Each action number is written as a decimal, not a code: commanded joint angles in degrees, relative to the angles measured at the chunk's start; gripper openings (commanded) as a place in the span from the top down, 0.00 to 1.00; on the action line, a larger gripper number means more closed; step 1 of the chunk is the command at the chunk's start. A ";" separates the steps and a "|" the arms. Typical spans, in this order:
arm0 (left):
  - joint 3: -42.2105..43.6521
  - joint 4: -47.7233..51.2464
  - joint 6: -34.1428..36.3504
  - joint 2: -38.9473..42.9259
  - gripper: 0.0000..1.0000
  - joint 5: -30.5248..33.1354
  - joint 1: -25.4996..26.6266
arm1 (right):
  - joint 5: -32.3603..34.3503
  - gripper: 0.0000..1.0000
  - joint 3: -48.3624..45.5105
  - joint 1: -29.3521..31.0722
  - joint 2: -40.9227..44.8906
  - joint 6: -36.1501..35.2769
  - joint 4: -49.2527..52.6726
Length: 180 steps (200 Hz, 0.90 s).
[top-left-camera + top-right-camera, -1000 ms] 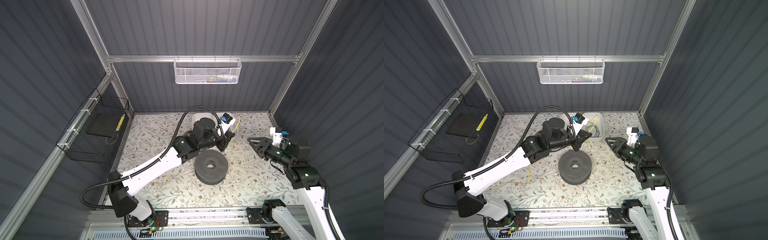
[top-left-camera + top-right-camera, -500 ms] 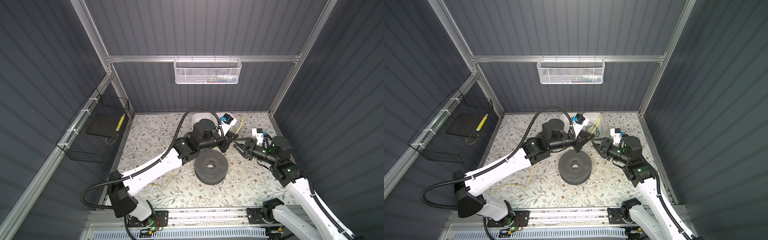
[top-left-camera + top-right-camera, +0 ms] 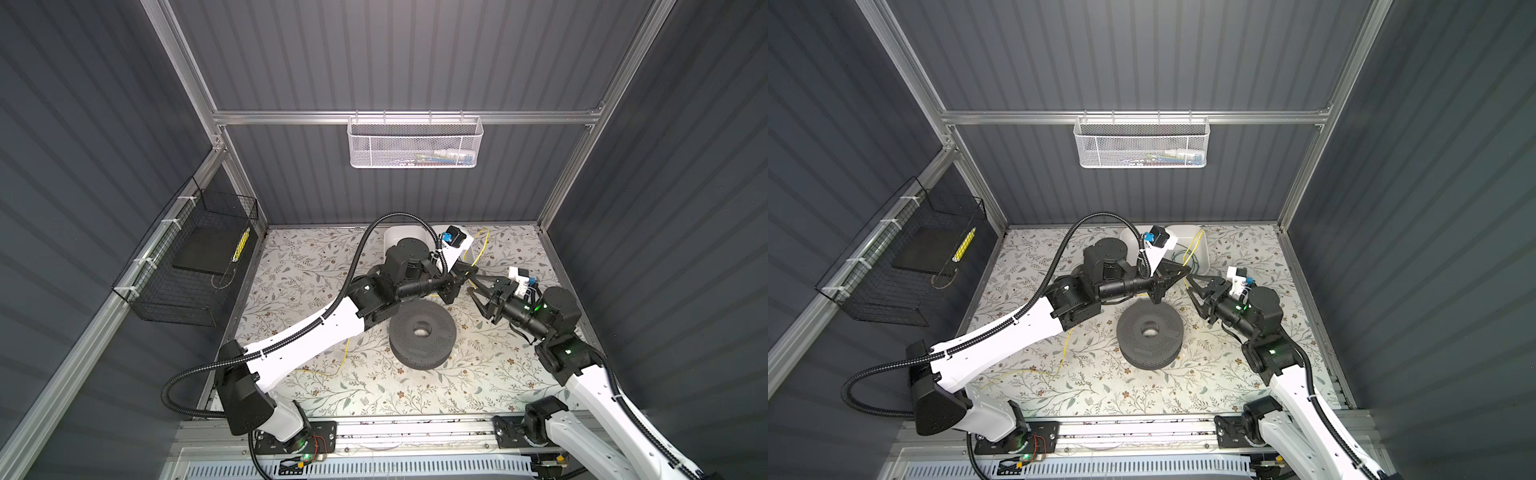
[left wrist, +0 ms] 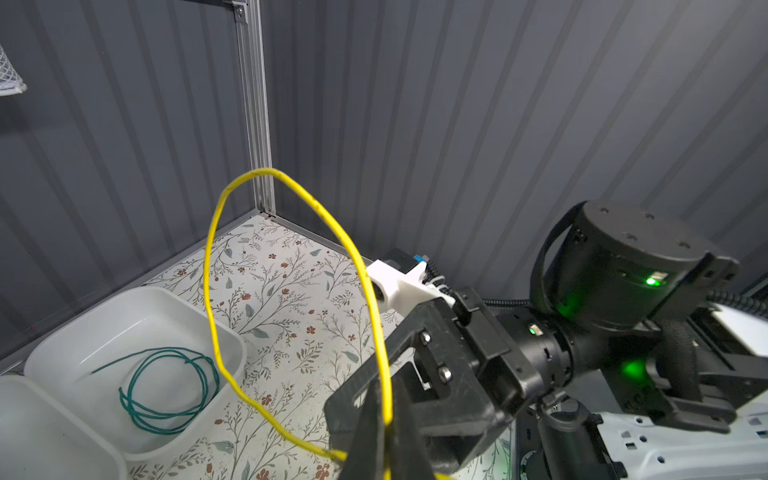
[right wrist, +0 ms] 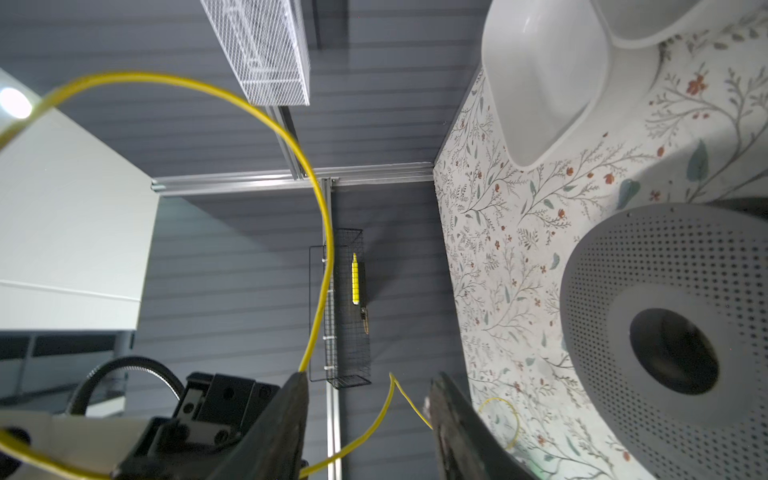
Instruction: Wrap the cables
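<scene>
Noted yellow cable (image 4: pixel 262 170) clamped in left gripper (image 4: pixel 384 419) | right gripper (image 5: pixel 368 386) jaws apart near its loop — empty | judged wire light, springy, slippery; best pinched beside left clamp

A dark perforated disc (image 3: pixel 423 338) is lying on the floral worktop (image 3: pixel 299 266); white tubs (image 4: pixel 137 307) are sitting behind it, a black wire basket (image 3: pixel 183 282) hanging left of it.

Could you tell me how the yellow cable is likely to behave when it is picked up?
Probably springy rather than limp: pinched in the shut jaws of the left gripper, the yellow cable arches freely instead of drooping. Likely light, being so thin. Its slack trails across the table, so it may drag or snag when pulled.
</scene>
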State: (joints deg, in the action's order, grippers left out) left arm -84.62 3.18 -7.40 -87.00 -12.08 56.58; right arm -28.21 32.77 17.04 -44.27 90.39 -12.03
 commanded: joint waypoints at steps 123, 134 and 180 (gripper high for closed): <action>1.54 -3.75 -1.44 1.81 1.00 -0.36 -0.16 | -0.27 0.88 0.90 3.35 -7.85 9.11 -19.68; 1.49 -3.52 -1.40 2.22 1.00 -0.40 -0.40 | -0.31 0.95 0.50 3.27 -6.56 7.03 -16.20; 0.19 2.11 -1.58 4.29 1.00 -4.43 -4.22 | -2.98 1.00 5.36 -0.74 -5.73 -17.28 10.24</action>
State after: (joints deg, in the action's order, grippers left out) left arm -83.72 1.28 -8.43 -85.49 -13.56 55.00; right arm -28.93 33.98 19.00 -49.54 90.65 -19.11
